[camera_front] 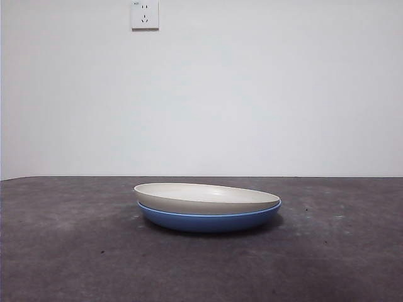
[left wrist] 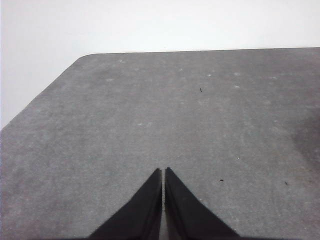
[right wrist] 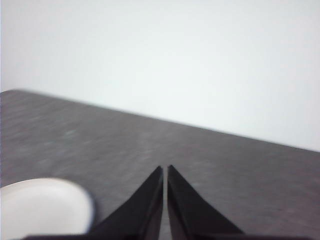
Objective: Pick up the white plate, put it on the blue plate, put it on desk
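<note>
The white plate point(camera_front: 204, 197) rests nested on top of the blue plate point(camera_front: 211, 220) in the middle of the desk point(camera_front: 63, 251) in the front view. No arm shows in that view. My left gripper point(left wrist: 163, 170) is shut and empty over bare desk point(left wrist: 150, 115), with no plate in its view. My right gripper point(right wrist: 165, 167) is shut and empty; the white plate's rim point(right wrist: 42, 207) shows beside it, apart from the jaws. The blue plate is hidden in the right wrist view.
A white wall with a power socket point(camera_front: 145, 14) stands behind the desk. The desk's rounded far corner point(left wrist: 82, 56) and its edge show in the left wrist view.
</note>
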Robot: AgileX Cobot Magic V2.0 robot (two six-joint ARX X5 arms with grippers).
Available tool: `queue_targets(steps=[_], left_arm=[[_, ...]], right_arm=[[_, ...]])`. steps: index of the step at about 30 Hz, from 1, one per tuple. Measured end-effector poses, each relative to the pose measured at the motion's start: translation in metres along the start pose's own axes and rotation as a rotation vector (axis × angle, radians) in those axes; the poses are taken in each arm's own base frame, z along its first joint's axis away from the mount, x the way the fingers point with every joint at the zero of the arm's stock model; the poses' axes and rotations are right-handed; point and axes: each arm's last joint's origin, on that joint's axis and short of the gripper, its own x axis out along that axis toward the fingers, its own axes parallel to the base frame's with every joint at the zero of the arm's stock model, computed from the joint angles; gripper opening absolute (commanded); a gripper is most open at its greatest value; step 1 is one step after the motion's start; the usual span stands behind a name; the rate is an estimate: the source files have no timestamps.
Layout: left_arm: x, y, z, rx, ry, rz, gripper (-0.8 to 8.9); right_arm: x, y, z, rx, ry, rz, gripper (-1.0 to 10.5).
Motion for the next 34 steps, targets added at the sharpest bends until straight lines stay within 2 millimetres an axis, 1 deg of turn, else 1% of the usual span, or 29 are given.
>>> queue_targets(steps=[6,11,15,18,22,27,30,34], left_arm=[[0.000,0.000,0.000,0.000,0.000,0.000,0.09],[0.000,0.000,0.000,0.000,0.000,0.000,0.09],[0.000,0.000,0.000,0.000,0.000,0.000,0.09],[0.000,0.000,0.000,0.000,0.000,0.000,0.09],[0.000,0.000,0.000,0.000,0.000,0.000,0.09],[0.000,0.000,0.000,0.000,0.000,0.000,0.09],[0.000,0.000,0.000,0.000,0.000,0.000,0.09],[0.000,0.000,0.000,0.000,0.000,0.000,0.09]], right_arm=[[-0.004,-0.004,-0.056,-0.017,-0.061,-0.087,0.1],[-0.005,-0.004,-0.091,-0.023,-0.093,-0.161,0.1],[-0.005,-0.004,-0.115,-0.006,-0.085,-0.206,0.1],[-0.004,-0.004,-0.127,0.011,-0.081,-0.220,0.1],[-0.001,-0.004,-0.143,0.054,-0.029,-0.218,0.1],[-0.001,-0.004,-0.150,0.083,0.038,-0.216,0.1],[-0.001,-0.003,-0.157,0.105,0.112,-0.215,0.1],[-0.001,-0.004,-0.158,0.117,0.121,-0.229,0.1]])
